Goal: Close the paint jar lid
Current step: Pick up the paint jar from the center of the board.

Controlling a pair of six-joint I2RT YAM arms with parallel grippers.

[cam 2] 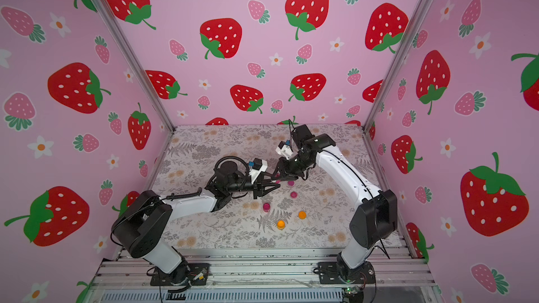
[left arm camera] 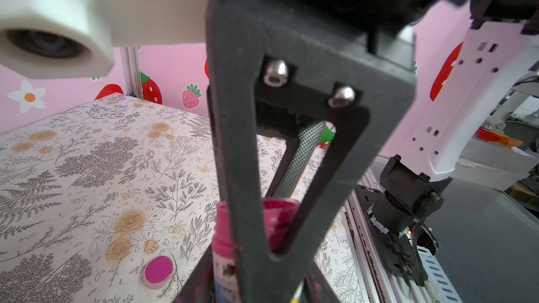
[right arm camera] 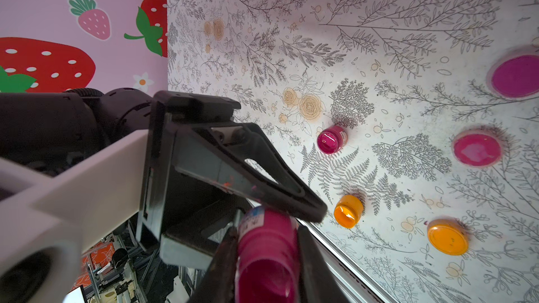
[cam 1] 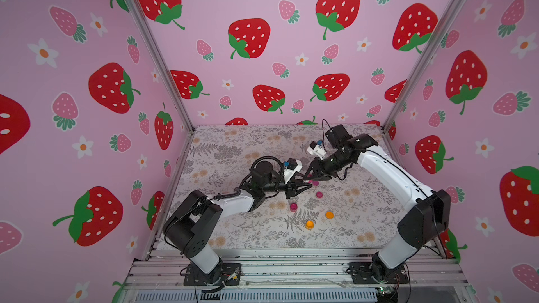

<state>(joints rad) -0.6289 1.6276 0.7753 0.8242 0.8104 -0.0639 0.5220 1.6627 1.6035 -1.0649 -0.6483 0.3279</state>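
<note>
Roughly upright paint jar, mouth up

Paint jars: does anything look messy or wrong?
Yes. A pink jar and an orange jar stand open, their lids lying loose on the table; the right gripper holds a third jar, open too. Paint specks dirty the left gripper.

Robot test cell, aluminium frame, strawberry-print walls, floral tabletop
</note>
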